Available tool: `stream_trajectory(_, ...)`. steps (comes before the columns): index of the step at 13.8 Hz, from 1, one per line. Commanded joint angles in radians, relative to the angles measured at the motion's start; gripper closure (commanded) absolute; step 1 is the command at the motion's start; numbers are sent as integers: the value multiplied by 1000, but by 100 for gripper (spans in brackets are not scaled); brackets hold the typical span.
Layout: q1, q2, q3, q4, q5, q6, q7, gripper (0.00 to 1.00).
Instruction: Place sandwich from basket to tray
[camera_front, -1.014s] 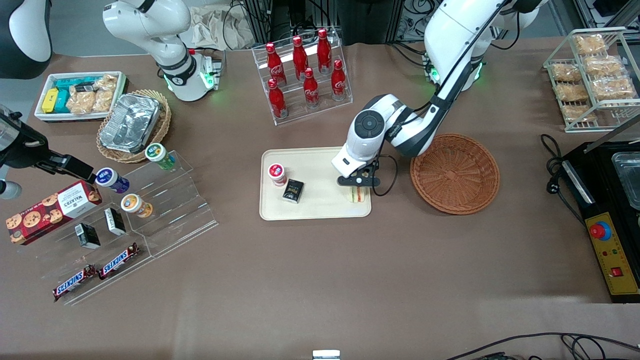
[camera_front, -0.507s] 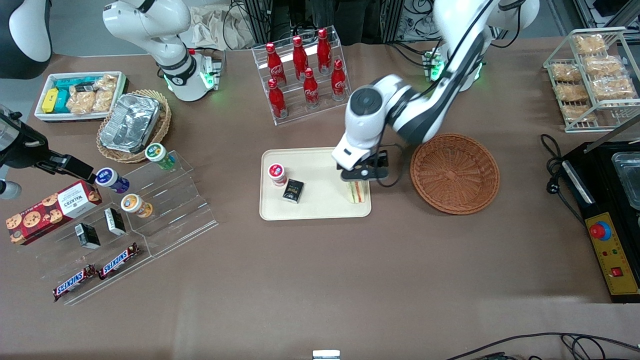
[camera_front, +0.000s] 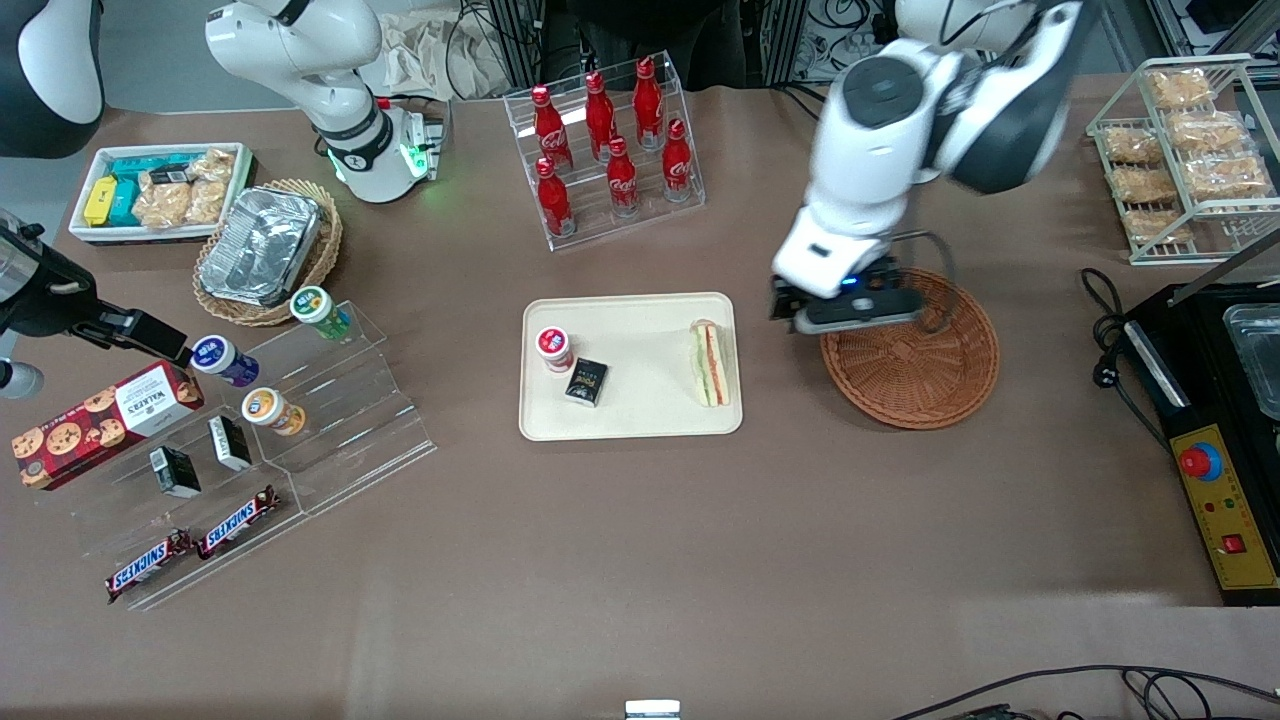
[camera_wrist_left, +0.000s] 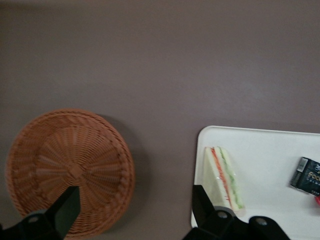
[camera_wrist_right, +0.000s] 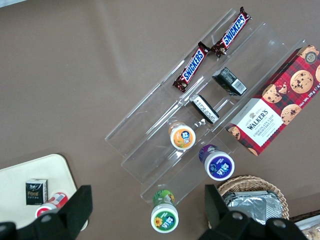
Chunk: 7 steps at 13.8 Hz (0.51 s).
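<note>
Sandwich (camera_front: 712, 363) was down on the tray (camera_front: 630, 425), lying flat along the tray edge that faces the basket (camera_front: 925, 375), centre-right of the front frame. Nothing touched it. Likely set at that edge because it's the shortest reach from the basket.

Gripper (camera_front: 848, 312) sat in the upper right of the front frame, raised over the basket rim nearest the tray and well apart from the sandwich. Jaws were spread wide and held nothing: the wrist view showed both fingers (camera_wrist_left: 67, 207) far apart, with only table between them. The sandwich (camera_wrist_left: 223, 176) and the basket (camera_wrist_left: 70, 167) were both visible below them. That pose read as a retreat clear of the drop point, high enough not to snag the basket or tray rim.

The basket looked bare inside in both views, so there was no second sandwich to fetch.

Also on the tray were a red-lidded cup (camera_front: 553, 348) and a small black box (camera_front: 587, 381), both toward the parked arm's end and well apart from the sandwich, so the drop didn't disturb them.

My read: task effectively done. The only thing left would be parking the arm.
</note>
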Motion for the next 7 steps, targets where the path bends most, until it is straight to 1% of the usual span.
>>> stream_trajectory(1, 79, -50, -12, 1, -25, -64, 114, 1)
stream_trajectory(2, 83, -63, -7, -5, -24, -101, 151, 1)
stream_trajectory(3, 116, -84, -9, -11, -22, -142, 201, 1)
stream_trajectory(4, 163, -113, -11, -14, -28, -180, 290, 1)
stream_trajectory(5, 171, -124, -1, -14, -46, -211, 378, 1)
stream_trajectory(6, 161, -147, 46, -17, -66, -222, 415, 1)
stream_trajectory(7, 123, -161, 108, -31, -71, -222, 427, 1)
